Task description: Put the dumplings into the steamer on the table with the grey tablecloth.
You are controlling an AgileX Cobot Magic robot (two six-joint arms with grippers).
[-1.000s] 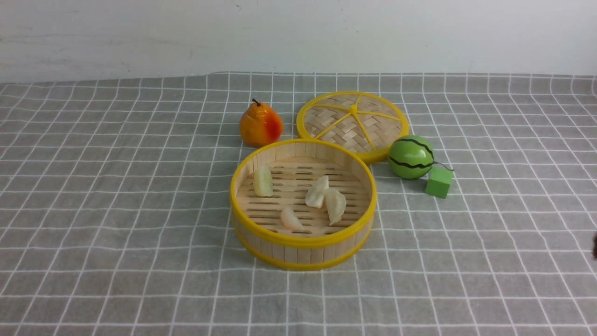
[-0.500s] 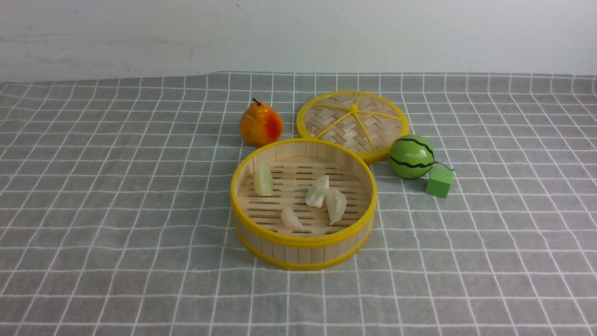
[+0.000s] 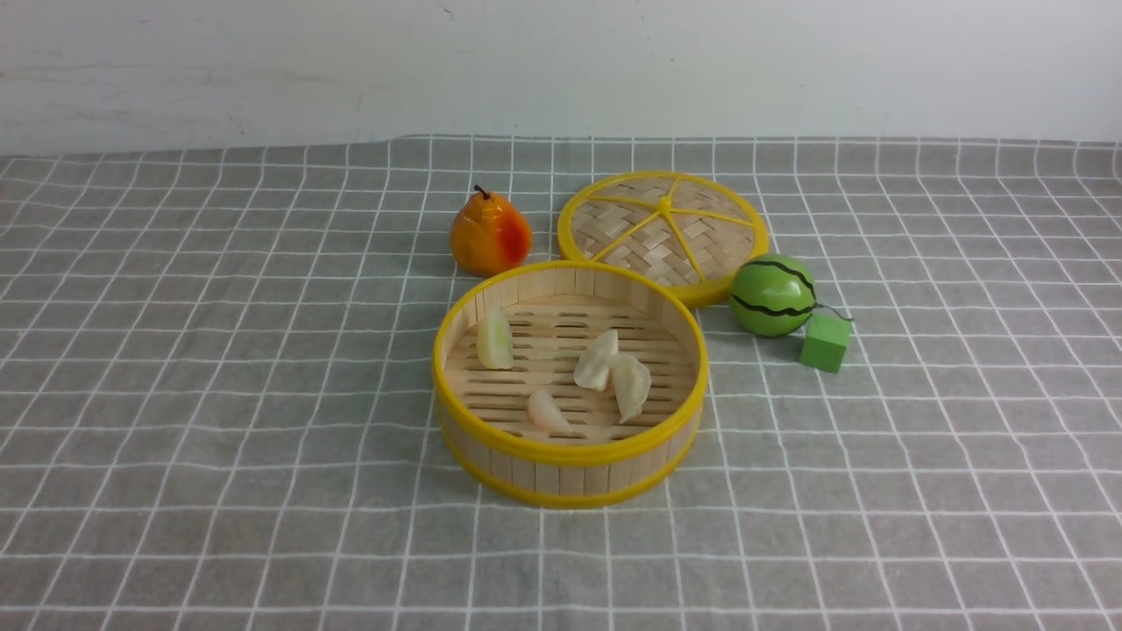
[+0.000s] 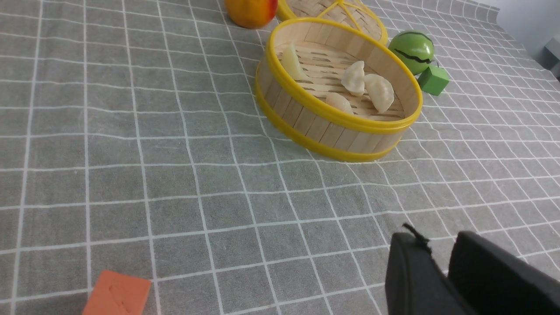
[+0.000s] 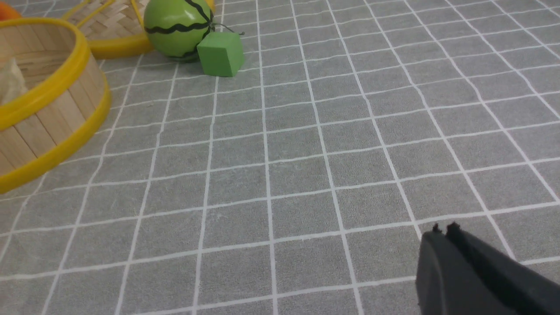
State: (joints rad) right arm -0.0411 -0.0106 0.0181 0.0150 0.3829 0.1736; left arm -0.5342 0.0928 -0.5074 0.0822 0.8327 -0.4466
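The steamer (image 3: 561,478), a round bamboo basket with yellow rims, stands mid-table on the grey tablecloth (image 3: 219,394). Several dumplings lie on its slatted floor: a pale green one (image 3: 495,340) at the left, two touching (image 3: 597,360) (image 3: 632,386), and a small one (image 3: 547,410) at the front. Neither gripper appears in the front view. In the left wrist view my left gripper (image 4: 437,240) hovers over bare cloth well short of the steamer (image 4: 323,129), open by a narrow gap and empty. My right gripper (image 5: 444,229) is shut and empty over cloth, right of the steamer (image 5: 52,118).
Behind the steamer sit an orange pear (image 3: 490,234) and the flat woven lid (image 3: 663,230). A green watermelon ball (image 3: 772,294) and a green cube (image 3: 825,342) lie to its right. An orange block (image 4: 117,294) lies on the cloth near the left gripper.
A dark tip at the right edge of the front view a second ago has gone out of frame. The steamer and dumplings have not moved.
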